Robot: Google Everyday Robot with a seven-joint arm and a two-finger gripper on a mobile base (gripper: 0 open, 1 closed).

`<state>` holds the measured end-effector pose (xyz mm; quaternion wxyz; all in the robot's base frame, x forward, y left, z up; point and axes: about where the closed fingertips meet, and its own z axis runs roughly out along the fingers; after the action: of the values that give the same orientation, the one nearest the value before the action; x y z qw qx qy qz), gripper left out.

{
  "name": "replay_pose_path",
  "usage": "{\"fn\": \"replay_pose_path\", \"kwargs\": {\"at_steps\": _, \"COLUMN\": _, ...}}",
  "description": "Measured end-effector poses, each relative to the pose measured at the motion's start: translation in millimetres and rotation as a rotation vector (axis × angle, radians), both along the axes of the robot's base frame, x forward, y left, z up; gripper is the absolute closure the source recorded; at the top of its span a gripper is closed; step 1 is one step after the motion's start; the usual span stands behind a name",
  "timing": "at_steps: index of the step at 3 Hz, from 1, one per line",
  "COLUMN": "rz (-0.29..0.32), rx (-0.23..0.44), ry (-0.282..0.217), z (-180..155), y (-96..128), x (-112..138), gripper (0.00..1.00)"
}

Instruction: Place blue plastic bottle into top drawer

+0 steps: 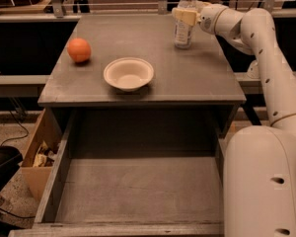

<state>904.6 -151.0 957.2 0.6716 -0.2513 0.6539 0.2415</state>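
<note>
The blue plastic bottle (183, 32), clear with a white cap and a pale label, stands upright at the back right of the grey table (197, 80). My gripper (186, 15) reaches in from the right and sits at the bottle's upper half, around or against it. The top drawer (138, 191) is pulled out wide under the table's front edge. Its flat grey bottom holds nothing.
An orange (79, 50) lies at the table's left. A white bowl (129, 73) sits near the table's front middle. A tan cardboard box (36, 149) stands on the floor left of the drawer. My arm and base (266, 172) fill the right side.
</note>
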Motion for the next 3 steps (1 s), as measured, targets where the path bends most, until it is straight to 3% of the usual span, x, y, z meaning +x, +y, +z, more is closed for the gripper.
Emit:
{"fn": "replay_pose_path", "kwargs": {"at_steps": 2, "rz": 0.008, "rx": 0.001, "ry": 0.003, "z": -1.9, "y": 7.1, "x": 1.4, "gripper": 0.86}}
{"fn": "replay_pose_path", "kwargs": {"at_steps": 3, "rz": 0.012, "rx": 0.001, "ry": 0.004, "z": -2.9, "y": 10.6, "x": 2.0, "gripper": 1.00}}
